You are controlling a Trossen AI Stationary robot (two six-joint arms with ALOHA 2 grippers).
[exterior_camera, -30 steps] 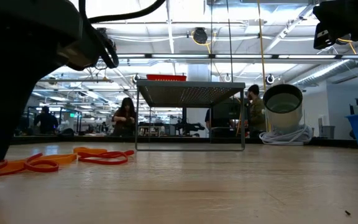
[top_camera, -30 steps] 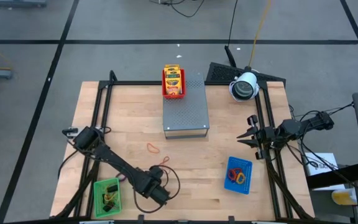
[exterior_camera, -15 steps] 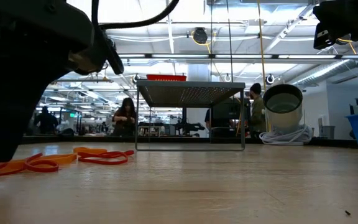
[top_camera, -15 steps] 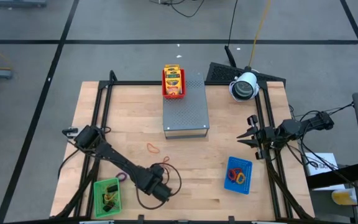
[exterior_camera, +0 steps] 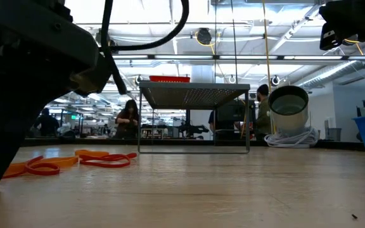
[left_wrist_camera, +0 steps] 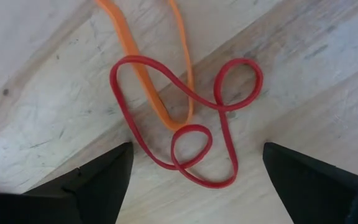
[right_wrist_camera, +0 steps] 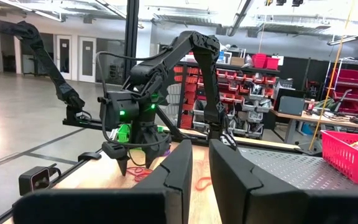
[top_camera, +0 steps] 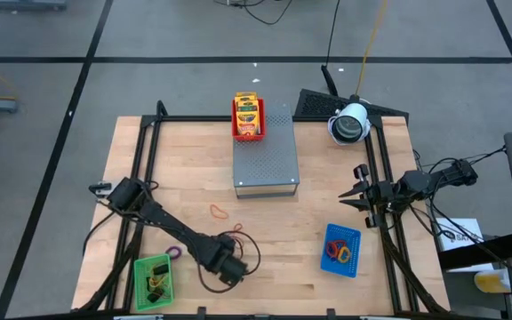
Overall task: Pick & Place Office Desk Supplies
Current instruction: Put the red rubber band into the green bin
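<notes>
A twisted red rubber band [left_wrist_camera: 219, 106] lies on the wood over the bend of an orange one [left_wrist_camera: 174, 124]. My left gripper [left_wrist_camera: 196, 149] hangs open just above them, pointing down, one finger on each side and touching neither. From above, that gripper [top_camera: 225, 267] hides them, near the table's front edge. A second orange band [top_camera: 218, 212] and a purple band [top_camera: 174, 252] lie loose on the table. Crayon packets fill the red tray [top_camera: 248, 120]. My right gripper [top_camera: 356, 191] waits at the table's right edge, its fingers [right_wrist_camera: 185, 168] a narrow gap apart and empty.
The red tray sits on a grey perforated box [top_camera: 266, 156] at the far middle. A green tray [top_camera: 154, 277] with dark clips stands front left. A blue tray [top_camera: 341, 249] holding bands stands front right. A white round device [top_camera: 349, 123] sits far right. Black rails run along both sides.
My left gripper has sunk a little toward the red and orange bands and tipped slightly, its fingers still wide apart. Its arm has swung aside, so the purple band now shows beside it.
</notes>
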